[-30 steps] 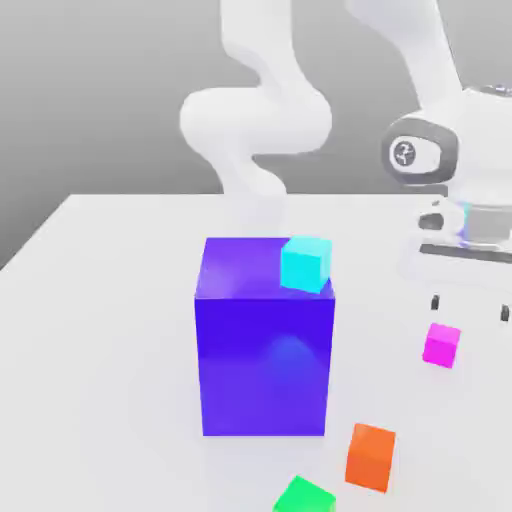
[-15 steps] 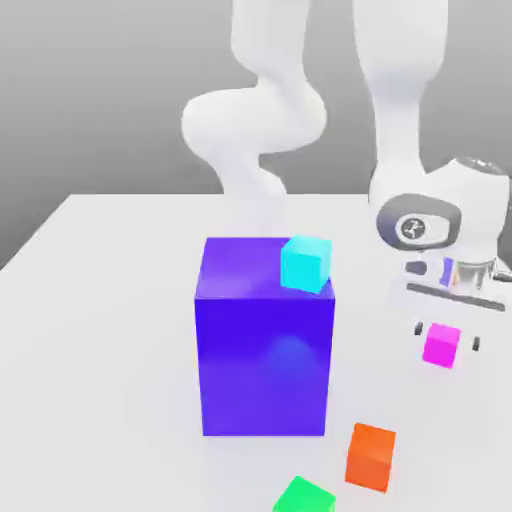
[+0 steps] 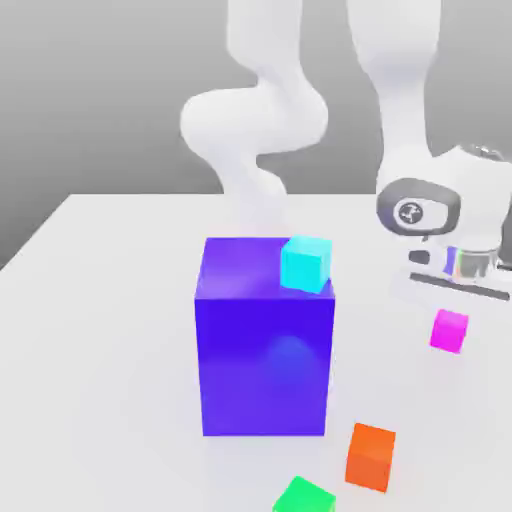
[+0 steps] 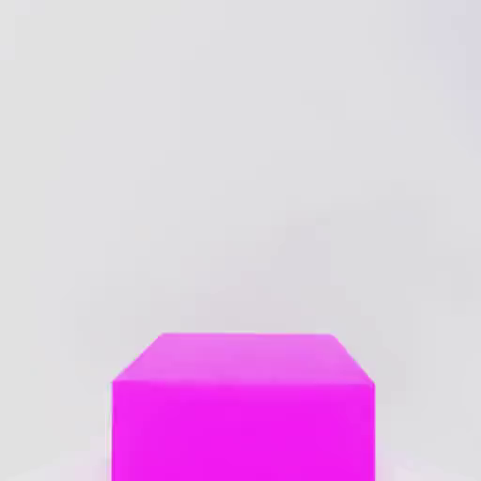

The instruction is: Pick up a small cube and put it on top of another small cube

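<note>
The small plain magenta-pink cube (image 3: pixel 449 331) (image 4: pixel 242 409) is held off the table in the white two-finger gripper (image 3: pixel 452 312); the fingers are closed on it. 1 large blue-violet block (image 3: pixel 265 350) stands well apart, carrying 1 small cyan cube (image 3: pixel 305 264). 1 orange cube (image 3: pixel 371 456) lies nearer.

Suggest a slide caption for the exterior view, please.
Panda gripper holding the magenta cube, beside the blue block.

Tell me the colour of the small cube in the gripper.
Magenta-pink: the small cube shows best in the hand view.
</note>
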Available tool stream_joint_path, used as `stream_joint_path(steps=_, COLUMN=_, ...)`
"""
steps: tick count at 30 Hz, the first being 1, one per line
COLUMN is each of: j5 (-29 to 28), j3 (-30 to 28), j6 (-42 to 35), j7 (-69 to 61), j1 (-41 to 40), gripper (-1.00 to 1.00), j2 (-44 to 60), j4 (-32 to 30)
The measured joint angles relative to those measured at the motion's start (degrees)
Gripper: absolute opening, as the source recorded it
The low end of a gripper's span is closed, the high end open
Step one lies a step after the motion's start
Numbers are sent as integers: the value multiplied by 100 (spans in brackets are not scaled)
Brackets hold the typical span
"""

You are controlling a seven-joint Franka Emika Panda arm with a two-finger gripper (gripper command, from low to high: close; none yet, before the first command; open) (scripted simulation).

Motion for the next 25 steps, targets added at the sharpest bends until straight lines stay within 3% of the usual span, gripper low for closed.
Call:
stream_joint_path(steps=3, j5=1005, j3=439, j6=-212, j7=-745, j1=-202, gripper=-100, j2=-427, j4=-133)
stream_joint_path(steps=5, j5=1247, j3=268, j6=-436, j7=-627, j1=-483, gripper=-100, j2=-436, j4=99)
stream_joint_path(steps=17, j5=1467, j3=-1818, j6=-1736, j7=1557, j1=-1949, gripper=-100, j2=232, j4=2116)
stream_joint_path(steps=21, j5=1219, j3=-2452, j6=-1392, j7=2223, j1=-2050, gripper=-100, j2=1119, j4=2642)
stream_joint_path(steps=22, j5=1180, j3=-2514, j6=-1295, j7=2271, j1=-2024, gripper=100, j2=1246, j4=2670)
stream_joint_path(steps=25, j5=1180, j3=-2514, j6=-1295, j7=2271, j1=-2024, gripper=100, j2=1246, j4=2670)
